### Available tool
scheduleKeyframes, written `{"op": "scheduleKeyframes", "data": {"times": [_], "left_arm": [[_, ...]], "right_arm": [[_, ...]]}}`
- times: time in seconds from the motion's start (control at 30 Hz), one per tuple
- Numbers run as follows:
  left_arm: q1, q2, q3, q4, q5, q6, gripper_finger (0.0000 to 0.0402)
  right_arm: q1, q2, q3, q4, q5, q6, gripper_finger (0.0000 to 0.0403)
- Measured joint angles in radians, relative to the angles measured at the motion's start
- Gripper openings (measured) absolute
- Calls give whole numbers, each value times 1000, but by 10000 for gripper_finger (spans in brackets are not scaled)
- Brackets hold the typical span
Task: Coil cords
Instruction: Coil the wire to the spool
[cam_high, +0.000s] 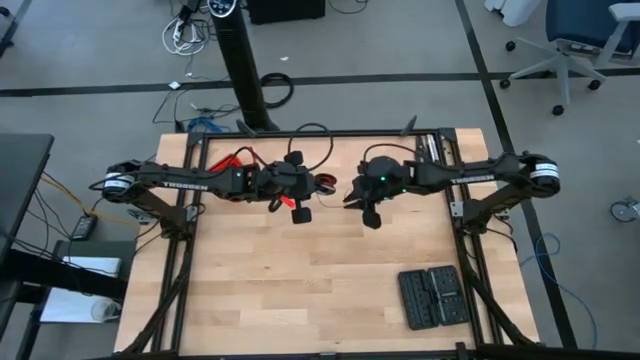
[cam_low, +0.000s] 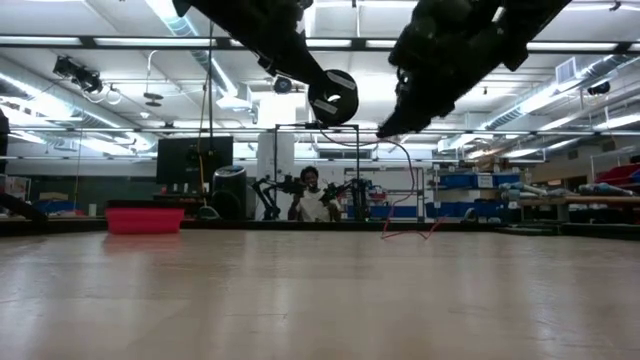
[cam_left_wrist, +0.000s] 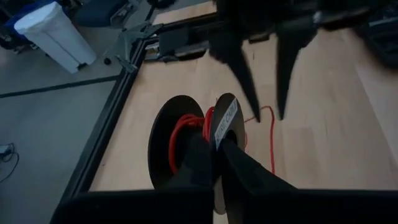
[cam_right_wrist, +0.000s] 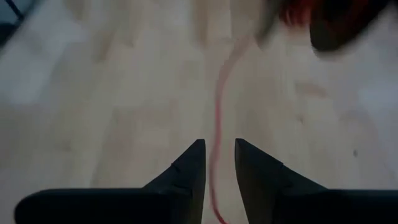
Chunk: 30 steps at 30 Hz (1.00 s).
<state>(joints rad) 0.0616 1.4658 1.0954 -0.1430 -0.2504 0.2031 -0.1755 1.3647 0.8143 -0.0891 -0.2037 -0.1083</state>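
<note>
The cord is a thin red wire (cam_left_wrist: 183, 133), partly wound on a black spool (cam_left_wrist: 186, 140). Its loose end (cam_left_wrist: 271, 132) trails down onto the wooden table (cam_high: 300, 290). My left gripper (cam_left_wrist: 214, 163) holds the spool above the table's middle, toward the far edge, shown in the high view (cam_high: 322, 183) and low view (cam_low: 332, 97). My right gripper (cam_right_wrist: 219, 155) hovers open just right of the spool (cam_high: 352, 196), tilted down. The loose wire (cam_right_wrist: 219, 93) hangs in the air at the gap between its fingers, untouched. My left gripper pinches the rim of the spool's labelled flange (cam_left_wrist: 225, 124) between its two fingers. The fingers slant downward from the table's left. The spool is lifted clear of the table, flanges upright, and the wire hangs slack from it.
A black case (cam_high: 432, 296) lies near the table's front right corner. A small red and black box (cam_high: 299, 210) shows under my left gripper. A red bin (cam_low: 145, 220) stands at the far side in the low view. A person (cam_low: 312, 200) sits beyond the table.
</note>
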Motion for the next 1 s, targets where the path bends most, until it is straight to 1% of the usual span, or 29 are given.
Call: {"op": "scheduleKeyframes", "data": {"times": [0.2, 0.27, 0.63, 0.73, 0.87, 0.9, 1.0], "left_arm": [[0, -1, 0, -22, 0, -21, 9], [0, -1, 0, -22, 0, -21, 9], [3, -2, 0, -25, 0, -40, 10], [3, -2, 0, -27, 0, -52, 10], [3, -2, 0, -27, 0, -53, 11], [3, -2, 0, -27, 0, -53, 11], [3, -2, 0, -27, 0, -53, 11]], "right_arm": [[1, 35, 0, -26, -16, -10, 86], [1, 37, -2, -65, -16, -20, 85], [5, 43, -1, -77, 21, -48, 80], [11, 43, -1, -89, 49, -53, 66], [28, 43, -1, -105, 69, -70, 17], [34, 43, -3, -104, 84, -74, 9], [43, 43, -17, -124, 165, -63, 7]]}}
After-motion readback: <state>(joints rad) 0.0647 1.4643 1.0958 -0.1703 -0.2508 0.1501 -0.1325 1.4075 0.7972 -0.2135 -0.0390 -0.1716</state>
